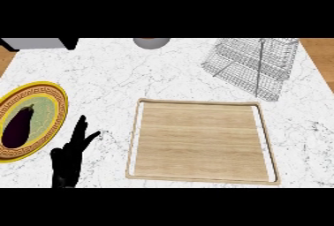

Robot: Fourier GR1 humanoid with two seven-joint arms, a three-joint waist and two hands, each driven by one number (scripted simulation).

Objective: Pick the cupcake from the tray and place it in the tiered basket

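- Left hand [67,160]: black, coming in from the lower edge at the view's left, over the white marble counter [130,75]. The fingers are straight and spread, pointing away from the robot, with the thumb out to the side. It holds nothing and touches neither tray nor plate. Its wrist is cut off by the lower edge.
- Tray [195,141]: a pale wooden board, roughly square, with a thin raised rim and a slot-like handle gap along its left and right sides. It lies flat in the middle of the counter, just to the right of the hand. Only bare wood grain shows on its surface.
- Cupcake: it cannot be made out anywhere in this view, so its place and look cannot be told.
- Plate [44,88]: round with a yellow rim, a brown key-pattern band and a pale green centre. It sits at the left and is partly cut off by the edge. A dark purple aubergine [18,127] lies on it.
- Tiered basket [251,62]: silver wire mesh at the far right, close behind the tray's far right corner. Its upper part is cut off.
- Grey round object [151,42]: at the far edge, mostly cut off; its kind cannot be told.
- Grey block [36,43]: in the far left corner, also cut off.
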